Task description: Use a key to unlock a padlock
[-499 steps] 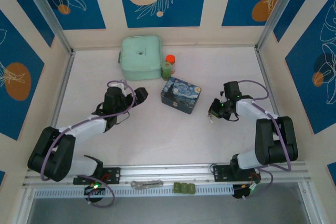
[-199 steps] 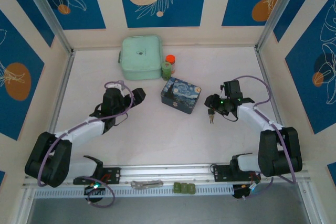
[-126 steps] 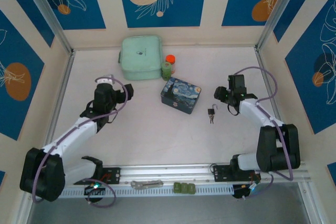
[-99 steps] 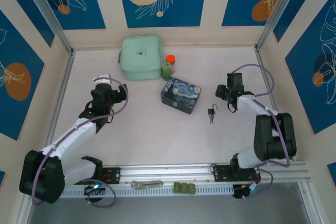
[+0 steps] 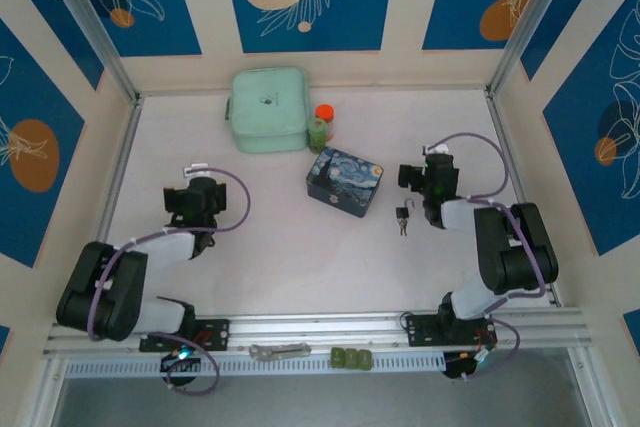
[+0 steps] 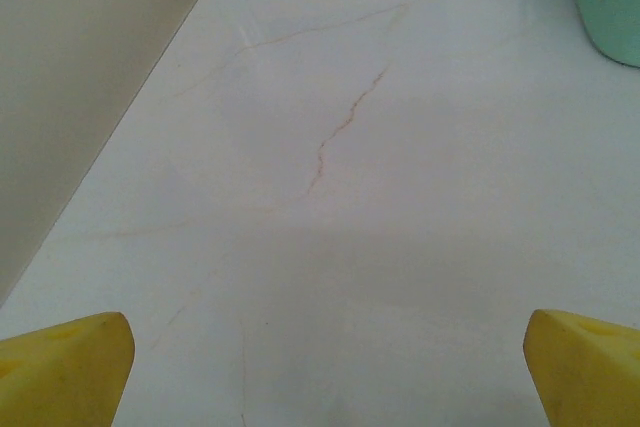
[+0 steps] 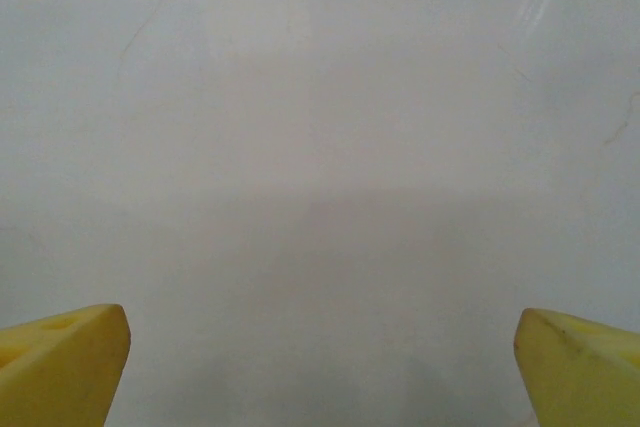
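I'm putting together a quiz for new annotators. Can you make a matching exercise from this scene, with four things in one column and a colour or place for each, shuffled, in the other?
Things:
1. padlock
2. green box
3. small bottle
4. blue box

Descriptions:
A. orange cap, standing upright
B. pale mint, furthest from the arm bases
C. dark, lying just right of the swirly box
D. painted with swirls, mid-table

Pairs: 1-C, 2-B, 3-A, 4-D

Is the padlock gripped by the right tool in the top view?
No, the padlock lies loose on the table, and the right tool stands wide open over bare tabletop.
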`<state>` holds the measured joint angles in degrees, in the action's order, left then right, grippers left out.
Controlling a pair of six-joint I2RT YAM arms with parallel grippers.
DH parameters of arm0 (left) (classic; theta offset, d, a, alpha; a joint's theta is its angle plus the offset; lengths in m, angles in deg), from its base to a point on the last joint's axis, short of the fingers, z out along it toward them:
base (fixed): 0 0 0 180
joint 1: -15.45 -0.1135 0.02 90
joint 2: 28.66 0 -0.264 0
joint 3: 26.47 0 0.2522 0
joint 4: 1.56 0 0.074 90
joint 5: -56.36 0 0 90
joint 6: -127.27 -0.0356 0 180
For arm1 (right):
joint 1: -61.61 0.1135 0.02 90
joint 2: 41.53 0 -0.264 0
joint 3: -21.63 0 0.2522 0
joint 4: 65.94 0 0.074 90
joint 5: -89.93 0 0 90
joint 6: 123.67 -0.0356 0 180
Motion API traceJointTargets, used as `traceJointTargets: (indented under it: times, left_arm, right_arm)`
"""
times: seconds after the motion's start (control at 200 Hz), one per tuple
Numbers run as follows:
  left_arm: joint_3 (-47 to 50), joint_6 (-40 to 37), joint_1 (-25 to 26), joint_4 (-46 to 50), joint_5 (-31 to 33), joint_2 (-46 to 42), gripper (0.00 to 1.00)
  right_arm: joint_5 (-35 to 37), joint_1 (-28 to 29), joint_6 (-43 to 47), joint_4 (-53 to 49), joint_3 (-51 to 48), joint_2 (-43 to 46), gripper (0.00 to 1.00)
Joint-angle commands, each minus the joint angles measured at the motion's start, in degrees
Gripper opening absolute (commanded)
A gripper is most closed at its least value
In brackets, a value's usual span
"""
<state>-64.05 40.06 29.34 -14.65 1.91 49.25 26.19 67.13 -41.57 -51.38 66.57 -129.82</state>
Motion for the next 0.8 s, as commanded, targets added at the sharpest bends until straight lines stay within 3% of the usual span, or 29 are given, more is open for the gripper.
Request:
traceJointTargets:
  times: [0.0, 0.14, 0.2, 0.275, 0.36, 0.41, 0.5, 0.795]
  left_arm:
    - [0.3, -4.8, -1.5, -14.6, -2.9, 2.5, 0.99]
    - [4.0, -6.4, -3.5, -30.5, -8.9, 8.7, 0.99]
    - [3.9, -6.3, -3.8, -27.3, -13.4, 7.9, 0.99]
    - [5.6, -6.0, -5.2, -31.6, -17.8, 9.1, 0.99]
    - [8.1, -5.7, -6.9, -42.0, -20.4, 13.8, 0.99]
    - [8.4, -4.0, -7.3, -37.0, -20.2, 11.0, 0.99]
    - [8.8, -4.8, -7.3, -41.8, -19.7, 13.1, 0.99]
    - [3.7, -5.1, -7.1, -30.9, -20.1, 12.2, 1.0]
  right_arm:
    - [-3.8, -2.2, -1.0, 10.6, -4.0, 3.2, 0.99]
    - [-6.7, -2.3, 0.2, 12.1, -4.6, 2.9, 0.99]
    - [-8.1, -2.6, 0.3, 13.1, -5.2, 2.9, 0.99]
    - [-11.3, -3.6, 0.3, 14.2, -5.9, 2.6, 0.99]
    - [-9.9, -3.9, -0.6, 24.0, -9.5, 0.2, 0.99]
    - [-8.8, -3.5, -0.6, 18.9, -8.4, 1.6, 0.99]
    - [-8.3, -3.3, -0.5, 19.7, -8.4, 1.3, 0.99]
    - [-8.1, -3.1, -0.2, 20.5, -8.6, 1.1, 0.99]
